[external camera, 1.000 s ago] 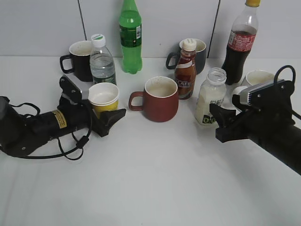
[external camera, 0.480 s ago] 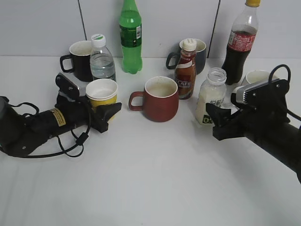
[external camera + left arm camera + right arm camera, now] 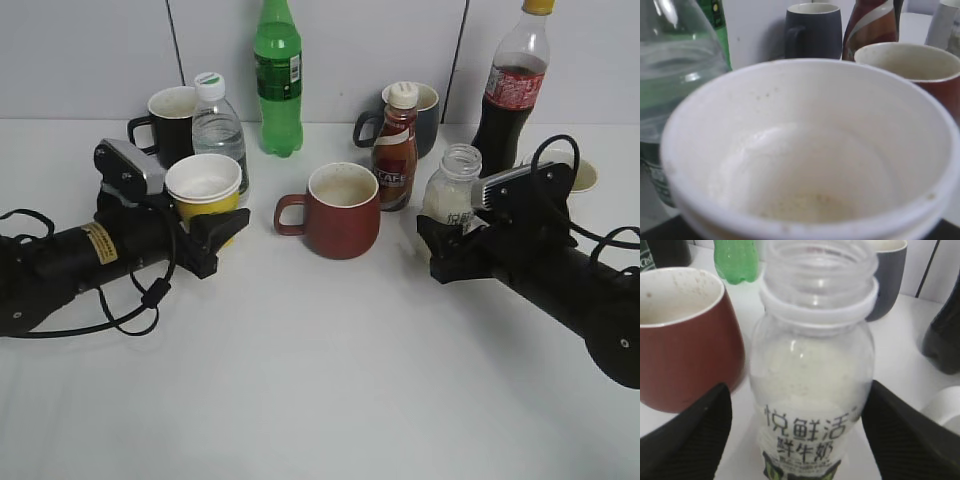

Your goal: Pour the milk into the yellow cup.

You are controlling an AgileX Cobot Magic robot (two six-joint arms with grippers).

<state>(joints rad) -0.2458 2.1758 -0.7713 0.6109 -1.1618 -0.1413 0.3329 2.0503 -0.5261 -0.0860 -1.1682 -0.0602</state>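
Near the left edge of the white bench (image 3: 300, 400), the left gripper (image 3: 205, 245) has its black fingers pinching the yellow cup (image 3: 205, 190) from both sides. The cup stands straight up, and its white inside looks empty (just a few small marks on the bottom).

Near the right edge, the right gripper (image 3: 440, 250) has its two black fingers (image 3: 685, 440) spread wide, one on each side of the milk bottle (image 3: 450, 200). In the right wrist view there is a small gap between each finger and the bottle. The bottle has no cap, stands straight up, and is mostly full of white milk.

In the middle of the bench, between the two grippers, sits a red-brown mug (image 3: 340, 210). Just behind it stands a brown coffee bottle (image 3: 395, 150) with a white cap.

Along the far edge stand a water bottle (image 3: 218, 130), a black mug (image 3: 170, 125), a green bottle (image 3: 277, 80), a dark grey mug (image 3: 425, 115) and a cola bottle (image 3: 510, 90).
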